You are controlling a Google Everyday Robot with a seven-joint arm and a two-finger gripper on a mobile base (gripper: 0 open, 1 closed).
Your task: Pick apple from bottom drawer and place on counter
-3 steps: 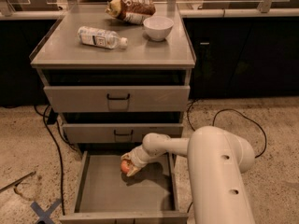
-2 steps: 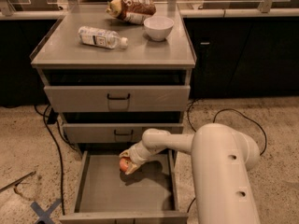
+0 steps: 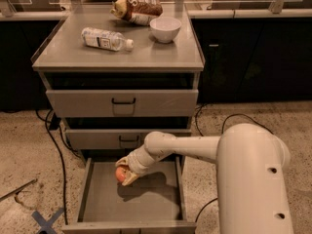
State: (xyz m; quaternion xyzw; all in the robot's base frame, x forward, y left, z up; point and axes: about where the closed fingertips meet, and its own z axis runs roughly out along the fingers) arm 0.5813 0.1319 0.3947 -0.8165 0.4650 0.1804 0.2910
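The red-orange apple (image 3: 120,174) sits between the fingers of my gripper (image 3: 125,172), which is shut on it. The gripper holds it a little above the grey floor of the open bottom drawer (image 3: 131,204), near the drawer's back left part. My white arm reaches in from the lower right. The grey counter (image 3: 146,57) tops the three-drawer cabinet, well above the gripper.
On the counter lie a clear water bottle (image 3: 106,38), a white bowl (image 3: 165,29) and a brown snack bag (image 3: 138,9). Two shut drawer fronts with black handles (image 3: 123,101) are above the gripper. Black cables (image 3: 53,135) run on the floor at left and right.
The gripper with the apple has moved a little up and to the left inside the drawer. The arm's elbow has shifted with it.
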